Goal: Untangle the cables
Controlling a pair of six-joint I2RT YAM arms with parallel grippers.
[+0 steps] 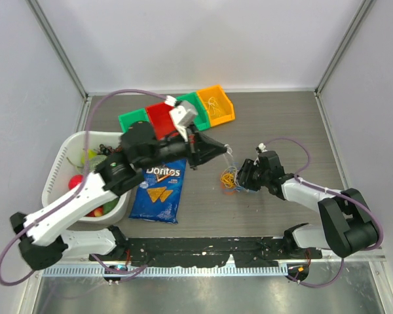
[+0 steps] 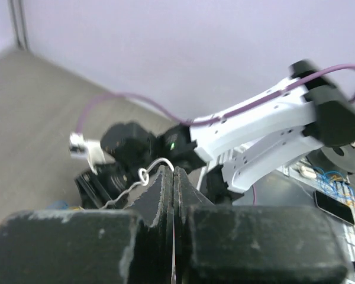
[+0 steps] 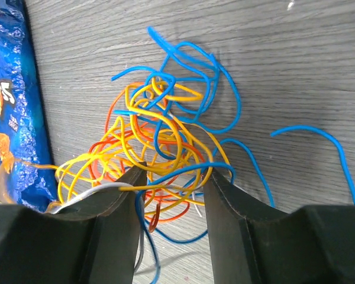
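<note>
The left arm's fingers [image 2: 173, 180] are pressing flat together, clamping a white strand [image 2: 143, 175] right at their tips. The strand is trailing away from those tips in a twisted line, down toward the cables [image 1: 229, 178]. The right arm's fingers [image 3: 222, 195] are standing spread apart over the cables [image 3: 165, 130], which are lying on the desk [image 3: 296, 65] as a loose knot of yellow, orange, blue and white loops. Most of the knot is sitting just ahead of the fingertips, with several yellow, blue and orange strands crossing the gap between them. A grey-white strand is running under the tip of one finger. A blue Doritos bag [image 3: 12, 100] is lying just beside the knot, off to one side of the spread fingers.
</note>
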